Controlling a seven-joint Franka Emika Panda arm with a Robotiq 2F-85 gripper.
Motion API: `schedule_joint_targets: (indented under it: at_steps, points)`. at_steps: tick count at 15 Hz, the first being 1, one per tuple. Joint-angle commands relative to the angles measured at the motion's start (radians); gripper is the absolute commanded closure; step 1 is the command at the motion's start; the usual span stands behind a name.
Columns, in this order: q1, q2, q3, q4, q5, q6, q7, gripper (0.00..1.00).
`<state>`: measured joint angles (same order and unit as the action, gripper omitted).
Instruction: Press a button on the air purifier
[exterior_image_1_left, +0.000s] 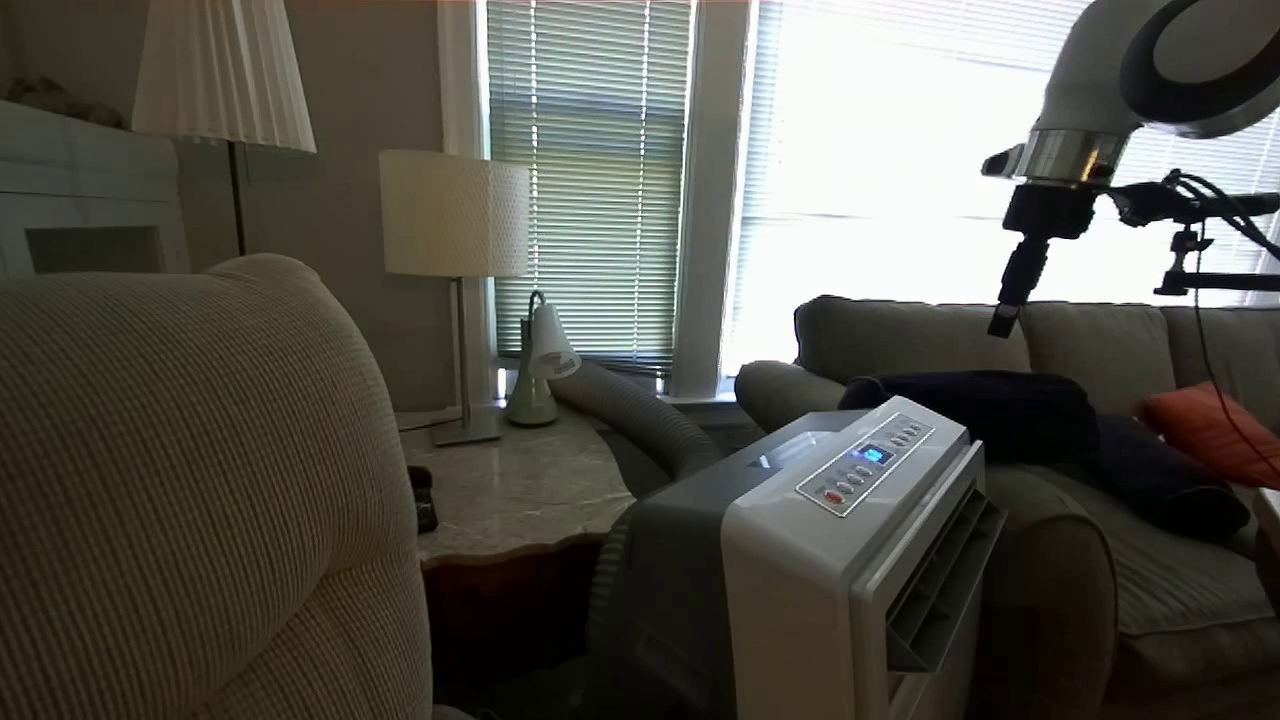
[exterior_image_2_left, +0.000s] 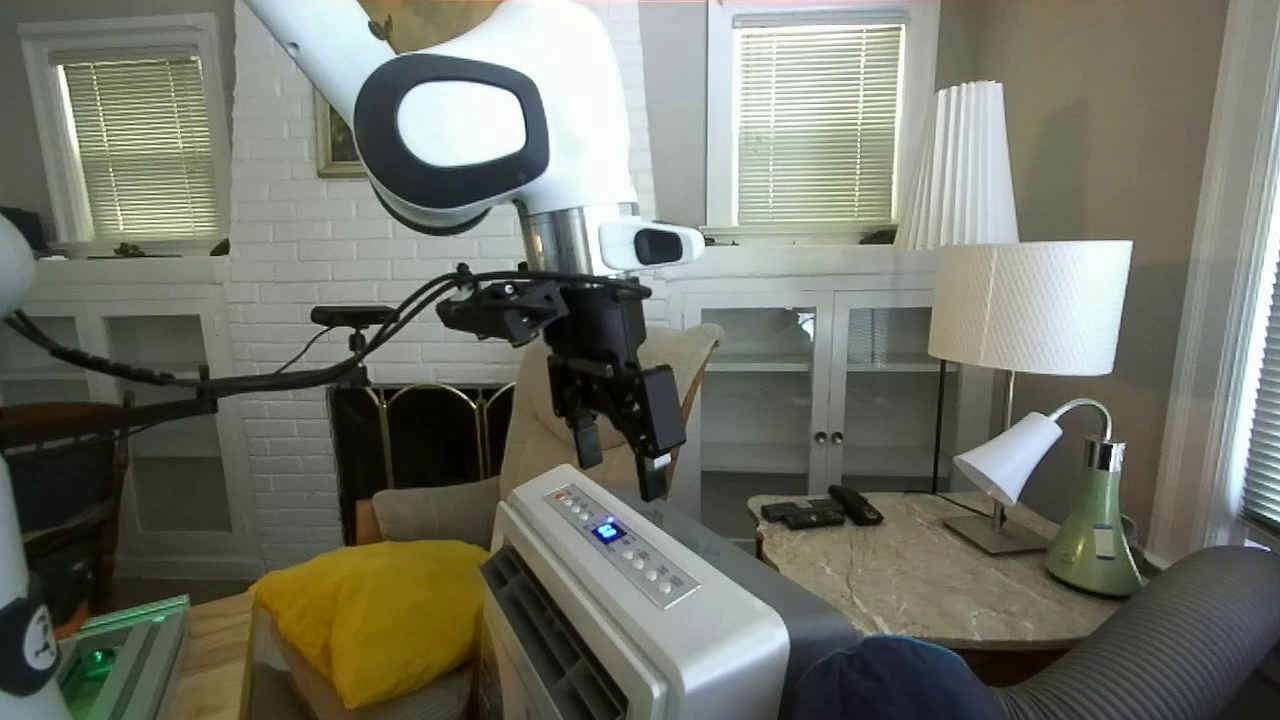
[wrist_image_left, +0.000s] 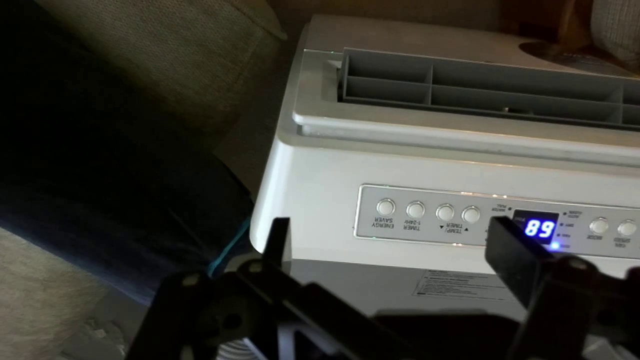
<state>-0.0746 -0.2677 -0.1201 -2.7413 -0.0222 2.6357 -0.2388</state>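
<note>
Wrist view showed you the air purifier (wrist_image_left: 440, 172) beneath the jaws, which stood wide apart and held nothing; in an exterior view they hung higher than its slanted control panel (exterior_image_1_left: 868, 462), not touching it. The purifier stood beside the desk (exterior_image_2_left: 900, 570) and near the sofa arm (exterior_image_1_left: 1055, 560), its small display (wrist_image_left: 540, 227) lit blue. To judge by its bulk and hard shell, it was probably heavy and stiff, so a light push seemed unlikely to shift it. You needed no grip on it: the place to make contact was one of the round buttons (wrist_image_left: 415, 210), ENERGY SAVER (wrist_image_left: 386, 207) at the row's end showing plainly between the jaws. Each looked small, so bringing the jaws together first promised a surer single point, and pressing square to the slope looked wise, since a slanting push might skid on smooth plastic. The vent louvres (wrist_image_left: 480, 90) seemed thin and likeliest to snap, best left alone.
</note>
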Motion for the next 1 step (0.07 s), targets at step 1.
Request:
schedule_joint_targets:
  at_steps: [1]
  points:
    - [0.003,-0.001,-0.003,0.001,-0.003,-0.003,0.003,0.00]
